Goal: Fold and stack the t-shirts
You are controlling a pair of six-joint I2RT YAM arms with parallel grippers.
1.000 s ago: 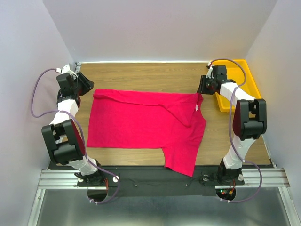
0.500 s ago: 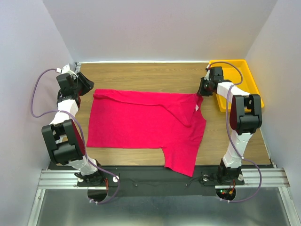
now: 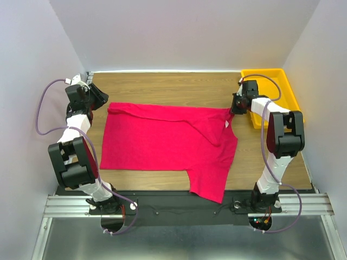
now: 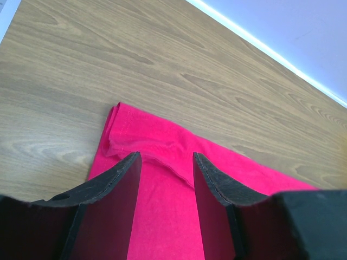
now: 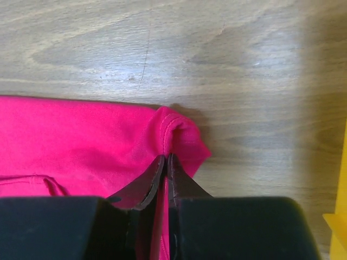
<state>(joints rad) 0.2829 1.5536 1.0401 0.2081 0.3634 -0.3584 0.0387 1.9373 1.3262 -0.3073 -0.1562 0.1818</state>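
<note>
Pinching a corner of the t-shirt [image 3: 162, 141], the right tool [image 5: 165, 158] has clamped tight; the left tool [image 4: 167, 156] stays parted.

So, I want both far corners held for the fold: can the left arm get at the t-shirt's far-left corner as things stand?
Probably yes. The left fingers stand open right by that corner of the t-shirt, with only bare table around it and nothing lying in between.

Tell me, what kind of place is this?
Probably a robot lab booth: a left arm and right arm bolted at the edge of a wooden table, plain white walls around, one crimson-pink t-shirt spread out.
</note>
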